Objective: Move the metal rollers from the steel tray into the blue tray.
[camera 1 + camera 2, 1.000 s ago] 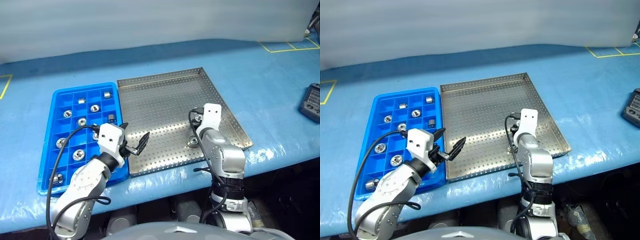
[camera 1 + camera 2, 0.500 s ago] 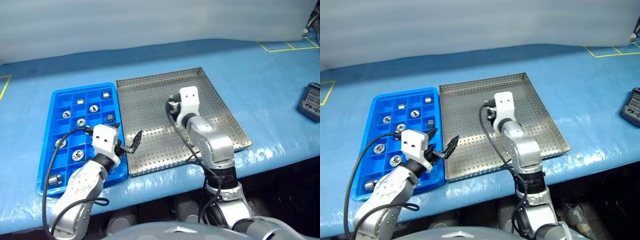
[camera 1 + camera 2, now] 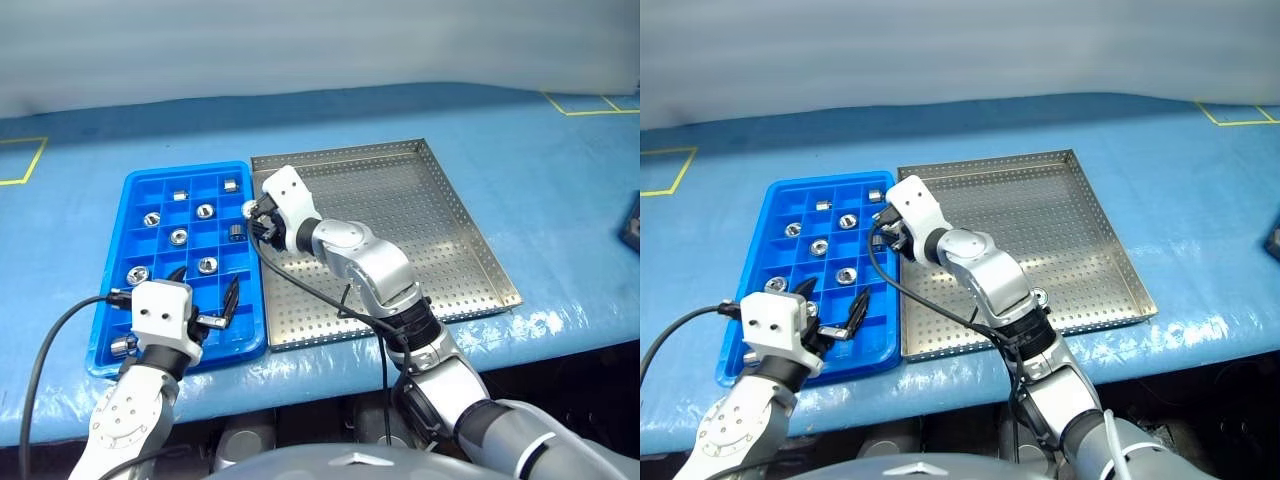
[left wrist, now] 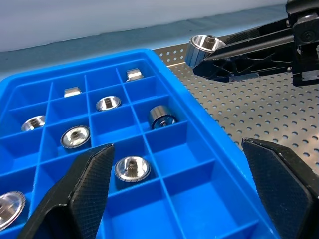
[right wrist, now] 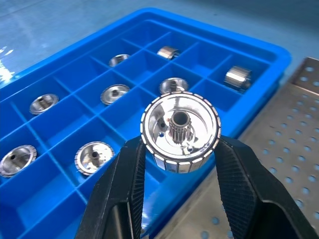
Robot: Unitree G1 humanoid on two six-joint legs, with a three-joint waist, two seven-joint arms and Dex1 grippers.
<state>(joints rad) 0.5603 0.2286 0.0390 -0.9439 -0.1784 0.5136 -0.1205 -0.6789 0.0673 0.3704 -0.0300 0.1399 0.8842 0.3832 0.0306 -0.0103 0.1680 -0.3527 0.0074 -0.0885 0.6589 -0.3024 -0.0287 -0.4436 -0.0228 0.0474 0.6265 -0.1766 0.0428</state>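
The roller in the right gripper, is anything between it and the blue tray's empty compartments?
Nothing visible. The right gripper holds the roller over the seam between the steel tray and the blue tray, with empty compartments just past the rim. The open left gripper hovers over the tray's near end.

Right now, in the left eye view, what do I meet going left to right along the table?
Left pincer, open, over the blue tray → right pincer shut on a metal roller at the edge between the trays → steel tray.
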